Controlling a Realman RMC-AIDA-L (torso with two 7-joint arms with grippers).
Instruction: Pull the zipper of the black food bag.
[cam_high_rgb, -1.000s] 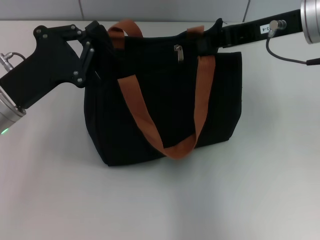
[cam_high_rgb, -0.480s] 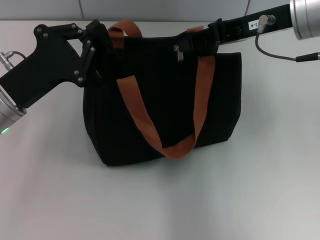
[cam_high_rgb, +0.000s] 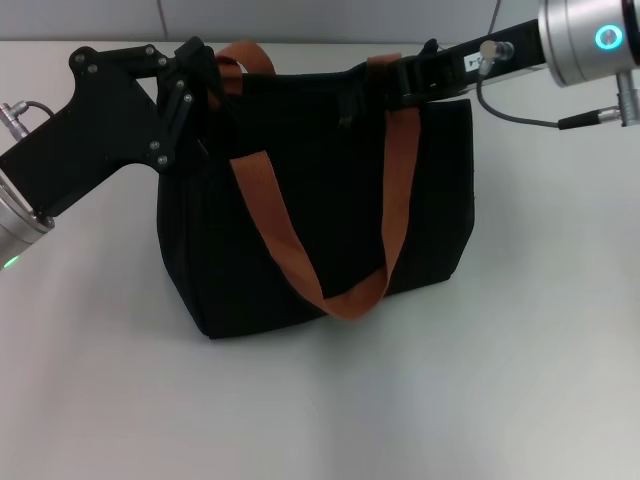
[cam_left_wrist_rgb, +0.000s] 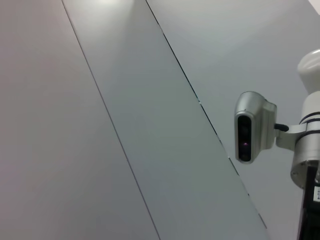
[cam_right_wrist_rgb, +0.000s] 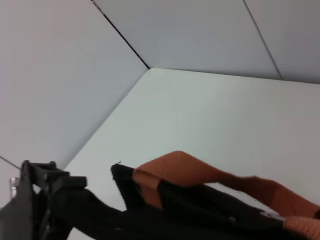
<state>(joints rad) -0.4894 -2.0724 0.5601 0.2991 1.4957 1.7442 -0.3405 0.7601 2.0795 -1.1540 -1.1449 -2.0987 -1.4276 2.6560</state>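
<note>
Head view: both grippers (cam_high_rgb: 195, 75) (cam_high_rgb: 375, 85) meet black food bag's (cam_high_rgb: 320, 220) top edge, grips unclear

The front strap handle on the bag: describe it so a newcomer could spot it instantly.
On the white table stands the black food bag, held at its top left corner by the left gripper, with the right gripper part open at the top edge. The front strap handle is the rust-brown webbing loop hanging down its near face, the only bright colour on it.

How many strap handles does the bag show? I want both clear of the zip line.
2: one strap handle loops down the black food bag's front; the other rises at the back, partly hidden.
</note>
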